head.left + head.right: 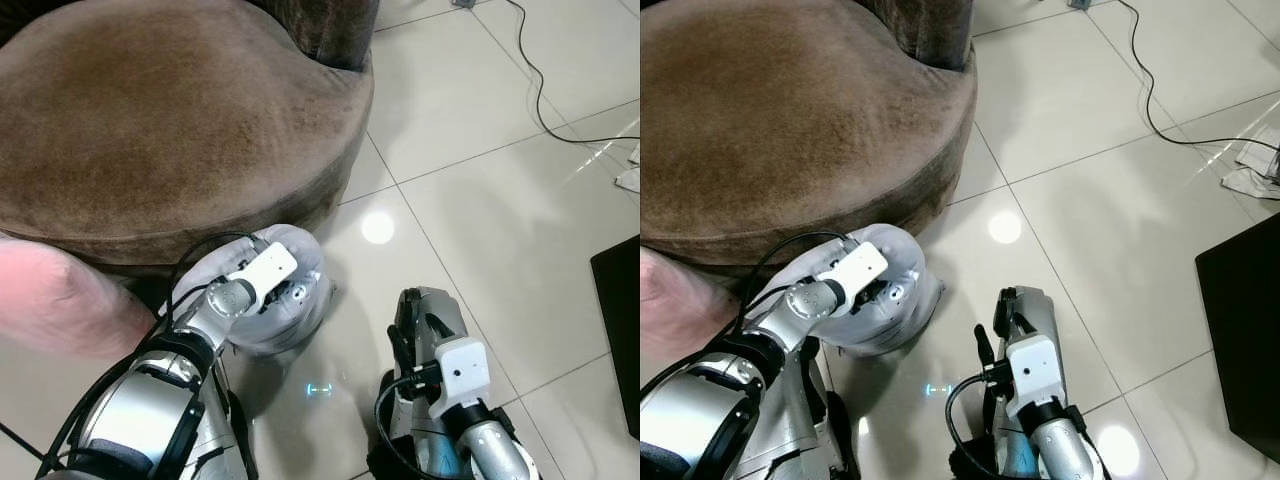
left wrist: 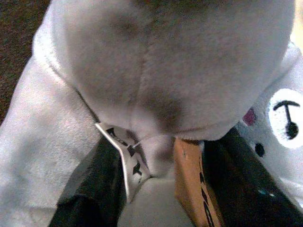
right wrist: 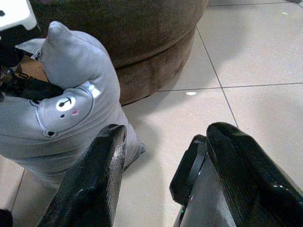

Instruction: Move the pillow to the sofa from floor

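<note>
Nearest the head camera are the robot's two silver arms, low in the view. The left gripper (image 1: pixel 285 292) reaches forward and down to the pillow (image 1: pixel 300 310), a grey plush cushion with a small animal face stitched on it. Its black fingers (image 2: pixel 94 189) press into the fabric from either side, so the jaws are pinching a fold of the pillow. The pillow stands on the floor (image 1: pixel 480 220) of glossy pale tiles, leaning against the base of the sofa (image 1: pixel 170 120), a rounded brown velvety piece whose seat lies above and beyond it.

The right gripper (image 3: pixel 165 156) hangs just above the tiles, to the right of the pillow and apart from it; its jaws are spread wide with nothing between them.

A pink cushion (image 1: pixel 60 300) rests at the left edge by the sofa. A black cable (image 1: pixel 545 95) snakes over the tiles on the far right, and a dark flat panel (image 1: pixel 620 320) lies at the right edge.
</note>
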Tool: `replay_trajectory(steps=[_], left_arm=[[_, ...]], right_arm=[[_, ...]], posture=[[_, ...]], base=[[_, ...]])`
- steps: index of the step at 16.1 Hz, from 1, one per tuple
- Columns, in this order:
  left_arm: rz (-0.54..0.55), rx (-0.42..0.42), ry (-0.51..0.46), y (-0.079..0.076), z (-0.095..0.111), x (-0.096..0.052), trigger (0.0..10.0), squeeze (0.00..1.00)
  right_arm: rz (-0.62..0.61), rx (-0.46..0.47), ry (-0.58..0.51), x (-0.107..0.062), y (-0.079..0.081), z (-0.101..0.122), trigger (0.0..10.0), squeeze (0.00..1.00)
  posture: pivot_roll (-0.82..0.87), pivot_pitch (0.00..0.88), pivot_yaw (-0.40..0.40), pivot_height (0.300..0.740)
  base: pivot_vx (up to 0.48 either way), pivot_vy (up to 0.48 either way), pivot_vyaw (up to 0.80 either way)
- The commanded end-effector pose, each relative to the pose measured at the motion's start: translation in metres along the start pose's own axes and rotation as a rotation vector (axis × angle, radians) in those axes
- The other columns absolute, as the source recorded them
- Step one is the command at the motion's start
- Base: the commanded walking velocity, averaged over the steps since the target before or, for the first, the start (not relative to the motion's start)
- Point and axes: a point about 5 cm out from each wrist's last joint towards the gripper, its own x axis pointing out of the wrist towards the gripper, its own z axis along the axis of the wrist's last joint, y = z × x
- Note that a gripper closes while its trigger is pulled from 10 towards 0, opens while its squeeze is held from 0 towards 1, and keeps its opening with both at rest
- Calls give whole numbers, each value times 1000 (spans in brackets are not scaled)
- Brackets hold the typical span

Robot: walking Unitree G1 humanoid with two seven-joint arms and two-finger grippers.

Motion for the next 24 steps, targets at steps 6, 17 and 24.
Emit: replay_trajectory(steps=[6,17,24], left_arm=[[-15,-321,101,-24,-45,-7,0,0],[45,-655,-136,-22,-18,-2,0,0],[84,-630,-180,-14,-14,-4,0,0]], right_arm=[[-7,20,55,-5,2,-9,10000,0],[-1,37,43,-7,1,-5,10000,0],[274,-62,44,-1,-10,11,10000,0]], posture=[[-92,376,0,439],[-103,391,2,439],[-94,370,-39,439]], base=[[0,0,0],[0,0,0],[0,0,0]])
